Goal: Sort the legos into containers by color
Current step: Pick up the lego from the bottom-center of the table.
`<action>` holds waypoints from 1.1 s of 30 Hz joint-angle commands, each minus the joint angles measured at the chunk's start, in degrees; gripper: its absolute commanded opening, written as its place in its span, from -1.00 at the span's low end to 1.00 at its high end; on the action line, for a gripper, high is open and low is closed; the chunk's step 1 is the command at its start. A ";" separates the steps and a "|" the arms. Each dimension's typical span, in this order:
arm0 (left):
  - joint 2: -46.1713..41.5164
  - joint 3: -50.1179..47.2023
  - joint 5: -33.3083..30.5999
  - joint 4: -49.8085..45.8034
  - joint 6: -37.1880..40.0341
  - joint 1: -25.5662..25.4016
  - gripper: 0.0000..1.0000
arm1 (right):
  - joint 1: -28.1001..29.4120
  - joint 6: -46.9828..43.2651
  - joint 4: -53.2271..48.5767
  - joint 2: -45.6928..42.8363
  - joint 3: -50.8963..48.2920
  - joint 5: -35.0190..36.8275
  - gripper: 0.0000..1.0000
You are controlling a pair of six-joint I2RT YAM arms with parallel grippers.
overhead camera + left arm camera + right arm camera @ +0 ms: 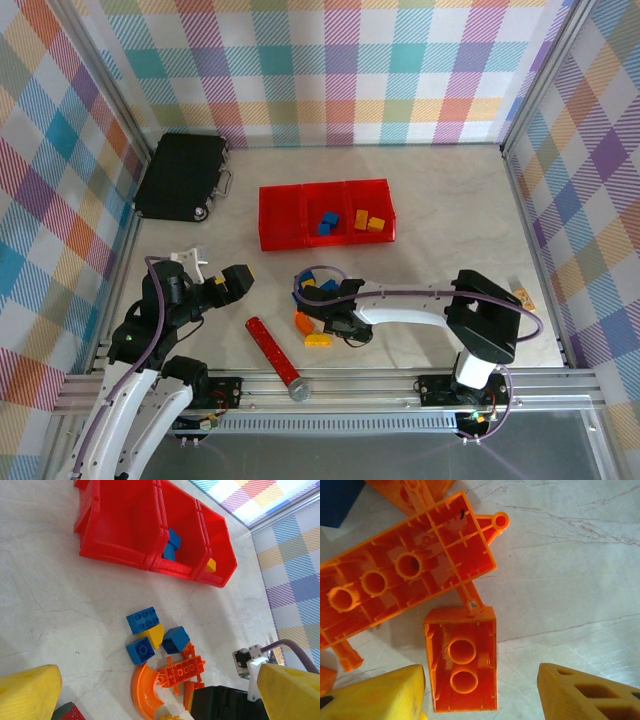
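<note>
The legos lie in a loose pile (pixel 315 298) in front of the containers (pixel 280 235), a row of three red bins. Blue legos (pixel 327 222) sit in the middle bin and yellow ones (pixel 368 221) in the right bin. My right gripper (pixel 482 690) is down over the pile, open, with a small upturned orange brick (pixel 462 660) between its fingers: the left finger (pixel 375 695) is close beside it and the right finger (pixel 590 695) stands apart. A long flat orange lego (pixel 405 575) lies just beyond. My left gripper (pixel 240 282) hovers open left of the pile, holding nothing.
A black case (pixel 180 175) lies at the back left. A red cylinder (pixel 272 347) with a grey end lies near the front edge. In the left wrist view, blue bricks (pixel 143 619), a yellow lego (pixel 155 634) and an orange arch (pixel 142 692) crowd the pile.
</note>
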 commanded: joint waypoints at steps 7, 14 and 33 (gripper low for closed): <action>-0.78 -0.68 -0.05 0.52 0.22 -0.75 0.99 | 0.13 -2.21 0.81 1.66 0.84 0.68 0.18; -2.29 -0.32 -2.31 -0.85 -0.12 -0.75 0.99 | -0.09 -4.95 3.26 2.70 0.42 -0.48 -0.08; -4.69 0.55 -7.77 -3.58 -0.66 -0.75 0.99 | -1.91 -17.88 -2.63 2.58 7.58 2.63 -0.53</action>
